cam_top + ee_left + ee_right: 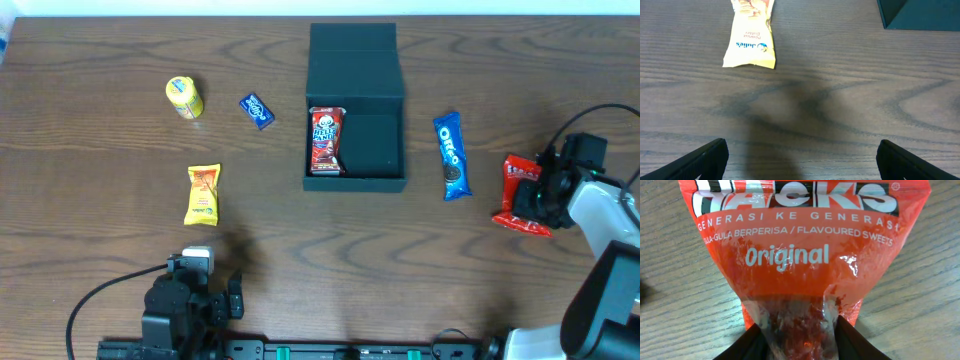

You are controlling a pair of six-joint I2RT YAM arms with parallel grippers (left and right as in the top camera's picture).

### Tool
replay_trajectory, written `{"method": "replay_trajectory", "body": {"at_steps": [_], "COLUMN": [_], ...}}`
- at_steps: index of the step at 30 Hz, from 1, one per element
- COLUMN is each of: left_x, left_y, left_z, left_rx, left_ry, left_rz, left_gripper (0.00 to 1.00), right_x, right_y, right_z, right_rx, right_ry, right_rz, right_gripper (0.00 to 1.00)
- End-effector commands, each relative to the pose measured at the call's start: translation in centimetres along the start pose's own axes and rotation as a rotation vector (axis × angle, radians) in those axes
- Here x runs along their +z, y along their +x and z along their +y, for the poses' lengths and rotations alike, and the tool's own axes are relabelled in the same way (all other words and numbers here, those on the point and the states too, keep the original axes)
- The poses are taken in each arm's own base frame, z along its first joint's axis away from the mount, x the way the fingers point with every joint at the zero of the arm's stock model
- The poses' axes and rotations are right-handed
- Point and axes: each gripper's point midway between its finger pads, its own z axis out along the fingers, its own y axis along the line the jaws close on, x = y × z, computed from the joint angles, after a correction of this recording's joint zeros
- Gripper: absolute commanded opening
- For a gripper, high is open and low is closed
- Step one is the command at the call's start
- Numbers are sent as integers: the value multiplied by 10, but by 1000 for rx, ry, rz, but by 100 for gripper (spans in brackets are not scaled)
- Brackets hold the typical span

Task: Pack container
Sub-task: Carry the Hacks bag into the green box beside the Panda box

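Note:
The dark teal container (385,150) stands open at the table's middle, its lid (352,60) folded back. A red-brown snack packet (326,140) lies in its left half. At the right edge, my right gripper (535,195) (797,340) is shut on the middle of a red Hacks sweets packet (520,195) (795,255), which bunches between the two black fingers. My left gripper (225,298) (801,160) hangs open near the front left, with nothing between its fingers. It is just short of a yellow Julie's packet (202,194) (750,40).
A blue Oreo packet (452,155) lies between the container and the Hacks packet. A small yellow round pack (184,97) and a small blue packet (257,110) sit at the back left. The container's corner (920,12) shows in the left wrist view.

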Motion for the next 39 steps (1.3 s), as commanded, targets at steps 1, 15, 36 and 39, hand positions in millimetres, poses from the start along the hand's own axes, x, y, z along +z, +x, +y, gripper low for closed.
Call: {"method": "replay_trajectory", "body": {"at_steps": [1,15,36,39], "left_x": [7,7,7,7], "left_y": [14,14,14,14], "left_z": [4,4,4,4], "left_rx": [-16,-16,-16,-16], "left_ry": [-18,-18,-18,-18], "left_rz": [46,46,46,46], "left_gripper": [95,96,95,96], "right_x": [4,-5,-154,-177], "right_y": [5,-4,-12,-6], "right_z": [-1,0,115,146], "right_rx": [43,76,-109,-162], "right_ry": [-7,-8,-424,-478], "right_rz": [15,-31,-344,-341], "right_gripper": [32,15,6,5]}}
